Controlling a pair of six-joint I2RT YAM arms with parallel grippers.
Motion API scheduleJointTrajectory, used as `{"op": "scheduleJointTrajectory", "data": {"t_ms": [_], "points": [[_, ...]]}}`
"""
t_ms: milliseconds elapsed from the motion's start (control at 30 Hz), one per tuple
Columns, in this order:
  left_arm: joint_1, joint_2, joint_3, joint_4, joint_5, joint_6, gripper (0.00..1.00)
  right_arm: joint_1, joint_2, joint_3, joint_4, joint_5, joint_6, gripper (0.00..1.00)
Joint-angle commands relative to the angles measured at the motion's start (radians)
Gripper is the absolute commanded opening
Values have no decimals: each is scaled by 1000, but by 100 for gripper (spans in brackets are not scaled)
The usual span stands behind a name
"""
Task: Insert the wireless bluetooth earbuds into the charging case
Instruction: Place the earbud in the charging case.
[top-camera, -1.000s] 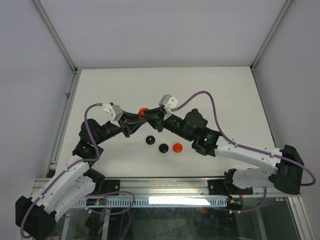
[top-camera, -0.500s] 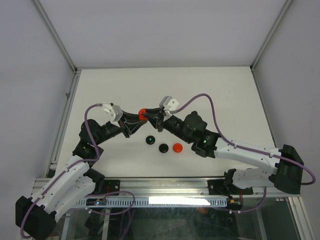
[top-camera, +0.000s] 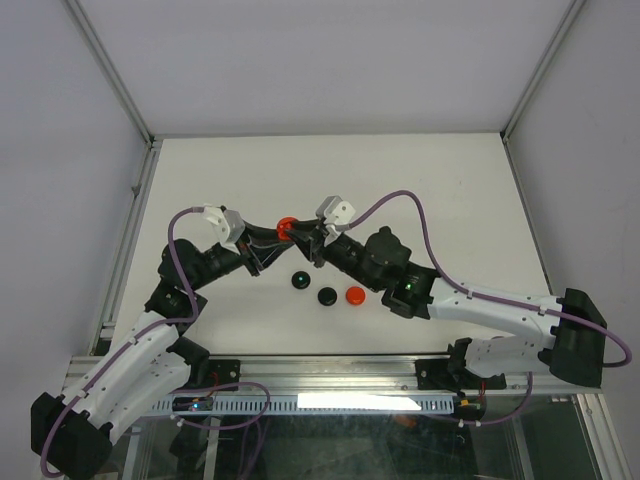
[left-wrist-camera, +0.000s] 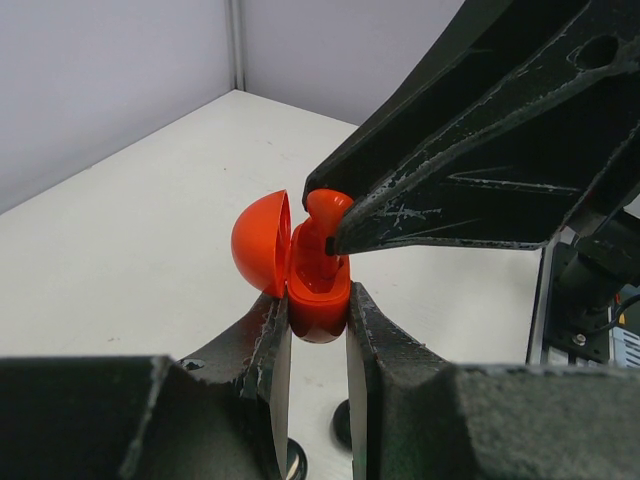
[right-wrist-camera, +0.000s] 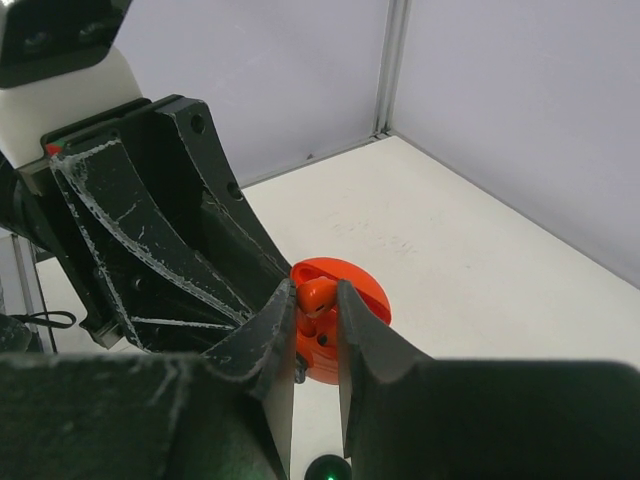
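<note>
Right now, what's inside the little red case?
A red earbud, pinched by the right hand, pokes into the open red case. The hand covers the rest inside.

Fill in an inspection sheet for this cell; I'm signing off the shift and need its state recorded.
Surface: white table, matte.
Job's things: red charging case, lid open; red earbud at its opening.
Clutter: black disc with a green dot, plain black disc, red disc, in a row near the arms.
Grippers: left gripper shut on the case; right gripper shut on the earbud.
Cables: purple cables looped along both arms.
Surroundings: white walls, metal frame posts.
</note>
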Motion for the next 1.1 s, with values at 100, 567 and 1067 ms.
{"op": "scheduleJointTrajectory", "data": {"t_ms": [100, 567, 1067], "points": [[5, -24, -1, 64, -25, -15, 0, 36, -10, 17, 11, 96, 40, 15], [5, -43, -12, 71, -74, -18, 0, 107, 22, 84, -109, 236, 103, 19], [5, -70, -21, 72, -121, -27, 0, 146, 71, 135, -144, 361, 241, 33]]}}
